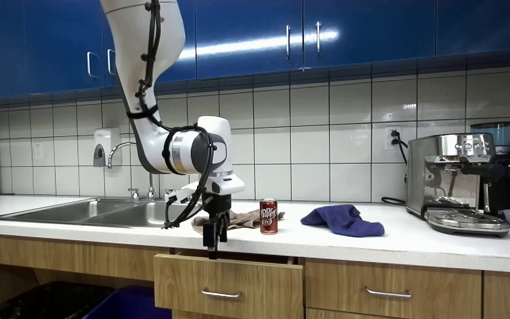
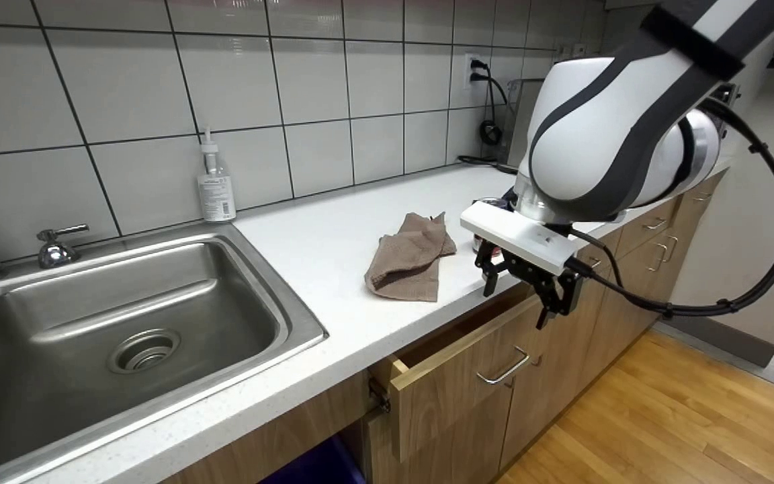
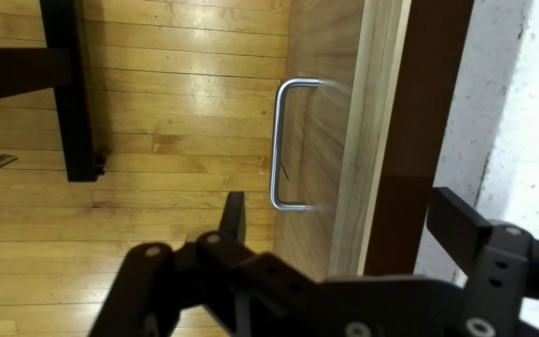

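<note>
The gripper (image 3: 343, 206) hangs pointing down with its jaws spread wide, at the front edge of the worktop (image 1: 396, 235), above a wooden drawer (image 1: 184, 283) that stands partway out beneath that edge. In the wrist view the top of the drawer front runs between the two fingers (image 3: 234, 215): one shows against the wooden floor (image 3: 180, 107), near the drawer's metal handle (image 3: 276, 145), the other over the worktop's front edge. Whether either fingertip touches the drawer I cannot tell; in both exterior views they are close to its upper rim. A red Dr Pepper can (image 1: 268, 216) stands upright near the worktop's front edge, toward the drawer's end farther from the sink (image 2: 296, 312); in an exterior view the gripper partly hides it. A crumpled brown cloth (image 2: 410, 259) lies near the front edge between the sink and the can, and in an exterior view part of it shows behind the can. Farther along, a purple cloth (image 1: 343, 220) sits bunched between the can and a silver coffee machine (image 1: 454, 181). At the worktop's back edge, beside the sink's corner, a pump bottle (image 2: 217, 202) stands near the tiled wall (image 2: 373, 77).
</note>
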`<state>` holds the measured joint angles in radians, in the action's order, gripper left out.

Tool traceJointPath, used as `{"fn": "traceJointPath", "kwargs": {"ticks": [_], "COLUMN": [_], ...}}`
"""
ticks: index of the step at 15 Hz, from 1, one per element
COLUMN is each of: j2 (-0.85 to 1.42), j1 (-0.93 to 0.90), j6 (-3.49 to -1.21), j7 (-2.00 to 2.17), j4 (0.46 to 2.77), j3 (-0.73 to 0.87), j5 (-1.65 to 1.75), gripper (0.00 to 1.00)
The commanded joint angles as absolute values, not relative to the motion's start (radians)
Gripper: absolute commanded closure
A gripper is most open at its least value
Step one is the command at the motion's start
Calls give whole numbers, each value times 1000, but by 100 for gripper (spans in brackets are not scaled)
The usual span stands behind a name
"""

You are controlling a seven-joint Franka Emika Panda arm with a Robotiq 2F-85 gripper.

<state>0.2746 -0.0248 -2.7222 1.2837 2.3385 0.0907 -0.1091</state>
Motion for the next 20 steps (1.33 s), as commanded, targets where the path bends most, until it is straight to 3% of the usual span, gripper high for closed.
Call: {"fn": "traceJointPath", "kwargs": {"ticks": [1,20], "j2": [330,349], "j1": [-64,-184], "j6": [-2745,-2908], "j7": [1340,1359], "j4": [2300,2381], "j3": [128,200], "j5": [-81,-92], "gripper": [0,0]}}
